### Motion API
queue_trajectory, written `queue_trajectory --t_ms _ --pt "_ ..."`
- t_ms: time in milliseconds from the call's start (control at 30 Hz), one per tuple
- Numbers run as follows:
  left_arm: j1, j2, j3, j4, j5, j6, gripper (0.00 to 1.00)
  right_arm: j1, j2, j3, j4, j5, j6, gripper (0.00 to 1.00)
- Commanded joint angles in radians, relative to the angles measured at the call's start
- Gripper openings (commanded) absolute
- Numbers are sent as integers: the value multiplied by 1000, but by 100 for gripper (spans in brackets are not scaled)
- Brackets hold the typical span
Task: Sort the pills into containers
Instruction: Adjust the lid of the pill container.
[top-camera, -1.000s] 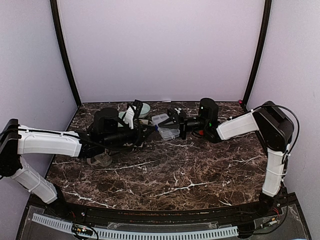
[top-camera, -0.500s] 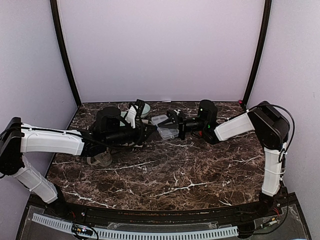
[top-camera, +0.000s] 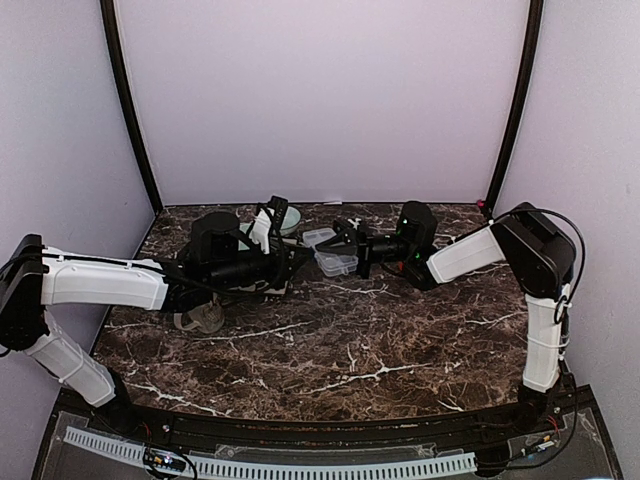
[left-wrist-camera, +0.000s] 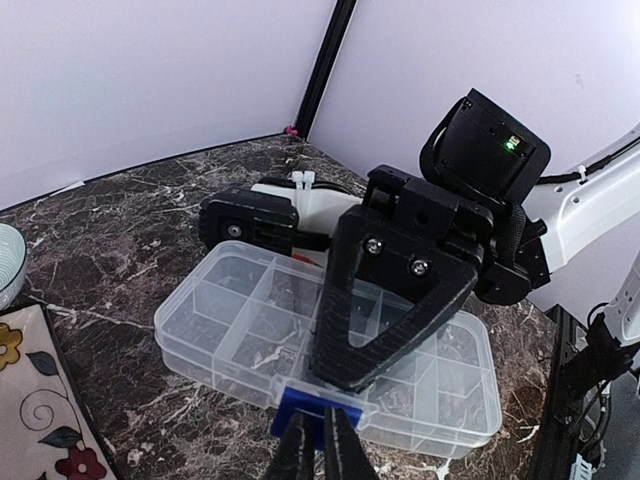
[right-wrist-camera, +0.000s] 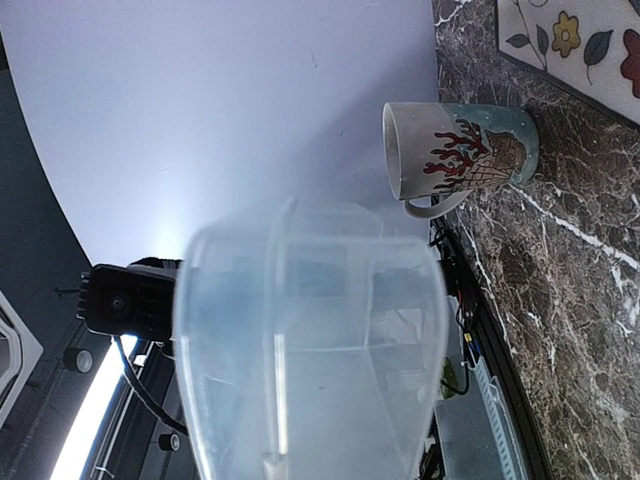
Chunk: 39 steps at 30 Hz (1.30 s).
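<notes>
The clear organiser box (left-wrist-camera: 235, 310) with its grid of containers is held above the marble, lid down. My right gripper (top-camera: 347, 252) is shut on the box from the far side, and one black finger (left-wrist-camera: 390, 300) lies across the lid. In the right wrist view the box (right-wrist-camera: 310, 350) fills the lower frame as a blur. My left gripper (left-wrist-camera: 322, 448) is shut, its tips against the blue latch (left-wrist-camera: 305, 408) on the box's near edge. I cannot tell whether the latch is pinched. No pills show in any view.
A cream mug with a coral print (right-wrist-camera: 460, 150) stands near the left arm's forearm (top-camera: 200, 318). A pale green bowl (top-camera: 288, 215) sits at the back, beside a flowered placemat (left-wrist-camera: 40, 420). The side walls and black corner posts stand close by.
Both gripper heads and the box have barely moved. Neither gripper's hold has visibly changed.
</notes>
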Motion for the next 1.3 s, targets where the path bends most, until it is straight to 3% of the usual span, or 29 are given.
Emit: queue_trajectory --t_ms 0,1267 --pt "8 -2 -23 -6 3 -9 8 3 3 37 100 -4 17 0" --pt "9 20 0 17 25 -14 7 14 15 35 104 -3 28 0"
